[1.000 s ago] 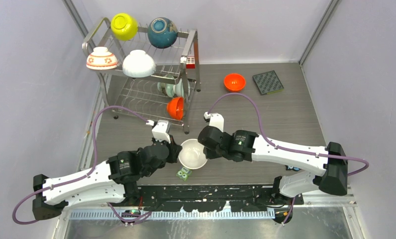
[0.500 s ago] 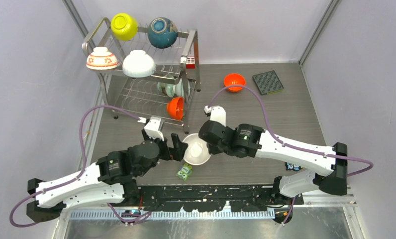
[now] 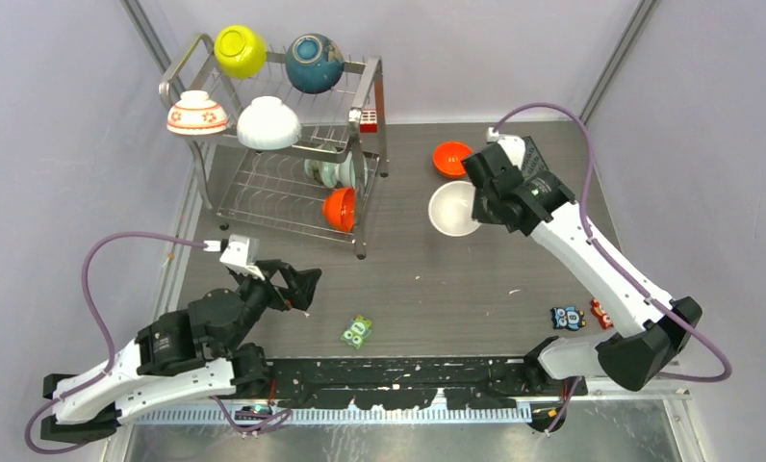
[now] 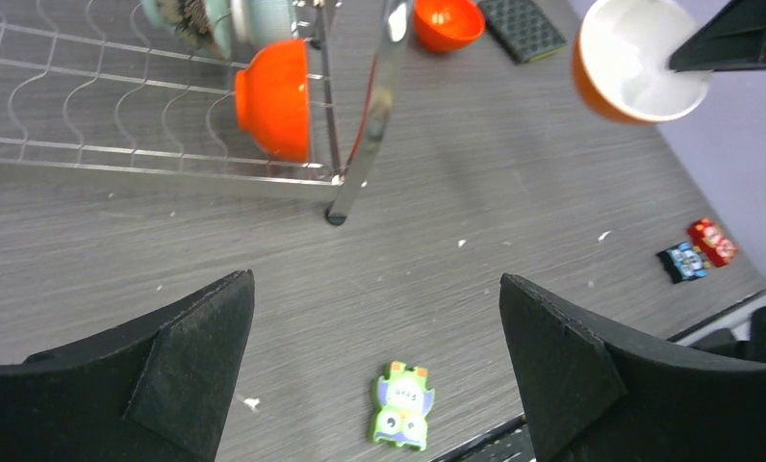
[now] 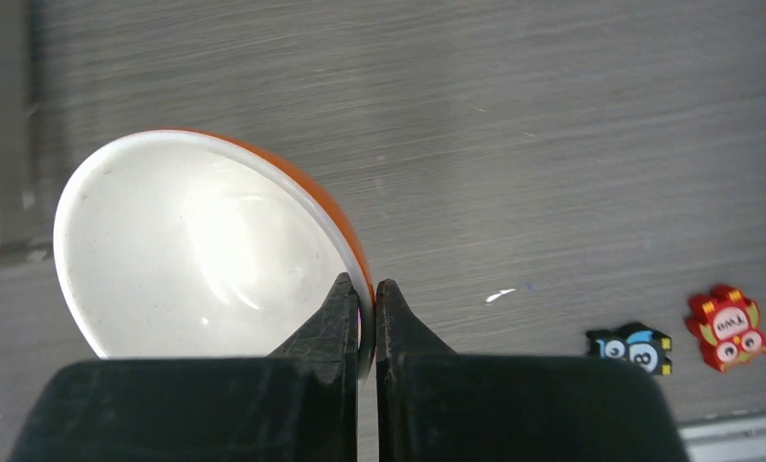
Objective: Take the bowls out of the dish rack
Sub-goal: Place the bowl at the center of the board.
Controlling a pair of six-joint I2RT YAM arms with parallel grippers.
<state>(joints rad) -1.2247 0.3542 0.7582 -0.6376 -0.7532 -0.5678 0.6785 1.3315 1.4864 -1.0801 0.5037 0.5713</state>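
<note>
Right fingers: the right gripper (image 5: pixel 368 289) is pinched narrow on the rim of a bowl, 1 finger inside and 1 outside.
Held bowl: the orange-and-white bowl (image 5: pixel 206 255) is white inside and orange outside. It hangs tilted from the rim at the far right of the table, just beside the loose orange bowl (image 3: pixel 453 159).
Left fingers: the left gripper (image 4: pixel 374 289) stands spread wide with nothing between its 2 pads, high over the near left of the table.
Under the left fingers: a green owl piece (image 4: pixel 403 404) lies on the grey table (image 3: pixel 427 279).
Dish rack: the dish rack (image 3: pixel 361 236) stands at the far left with 6 bowls in it.
Upper tier: yellow-green bowl (image 3: pixel 240 50), teal bowl (image 3: pixel 314 63), flowered bowl (image 3: pixel 196 114), white bowl (image 3: pixel 268 123).
Lower tier: pale green bowl (image 3: pixel 326 173) and racked orange bowl (image 3: pixel 340 209), both on edge at the right end.
Rack extras: a red-white block (image 3: pixel 368 120) is clipped on the right side.
Far right corner: a dark square mat (image 3: pixel 519 159) lies flat.
Near right: a blue owl piece (image 3: pixel 569 318) and a red owl piece (image 3: pixel 602 310) lie side by side.
</note>
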